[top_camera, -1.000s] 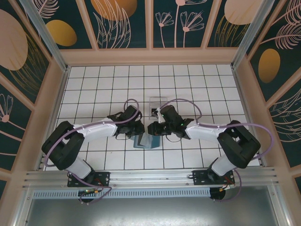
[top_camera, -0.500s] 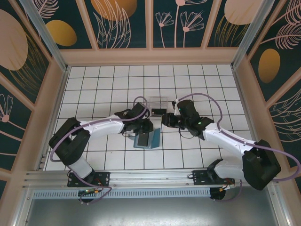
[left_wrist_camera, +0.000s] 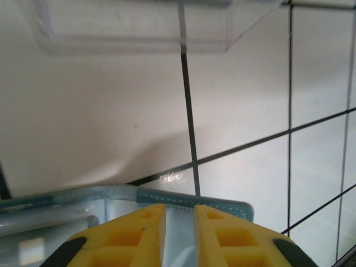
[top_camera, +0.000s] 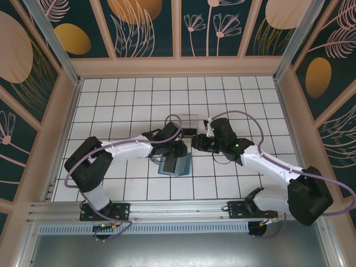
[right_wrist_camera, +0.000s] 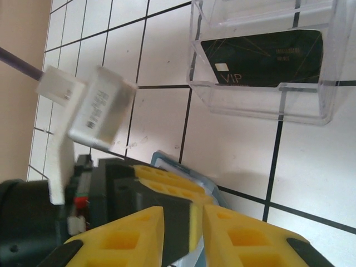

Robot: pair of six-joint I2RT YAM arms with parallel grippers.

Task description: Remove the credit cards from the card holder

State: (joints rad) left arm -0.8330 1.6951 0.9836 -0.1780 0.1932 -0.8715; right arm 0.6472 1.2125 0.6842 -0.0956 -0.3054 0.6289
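I'm moving the empty left pincer just above the card holder (left_wrist_camera: 222,207). The right pincer (right_wrist_camera: 183,233) is hovering narrowly parted and empty, near the dark card (right_wrist_camera: 267,58) sitting in the clear stand (right_wrist_camera: 261,103).

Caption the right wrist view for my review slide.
Black VIP card sits in the clear stand; right end effector hovers near the teal card holder.

Looking steeply down from high behind the arm bases (top_camera: 105,211), taking in the whole tiled table (top_camera: 111,100) from afar, with the clear stand (top_camera: 188,119) just 12 o'clock of centre. Peering low and close past the left gripper (left_wrist_camera: 179,211) toward that stand at 12 o'clock, skimming the card holder (left_wrist_camera: 222,207) at 6. Hovering close behind the right gripper (right_wrist_camera: 183,214), catching the same stand at 1 o'clock, the same holder at 6.
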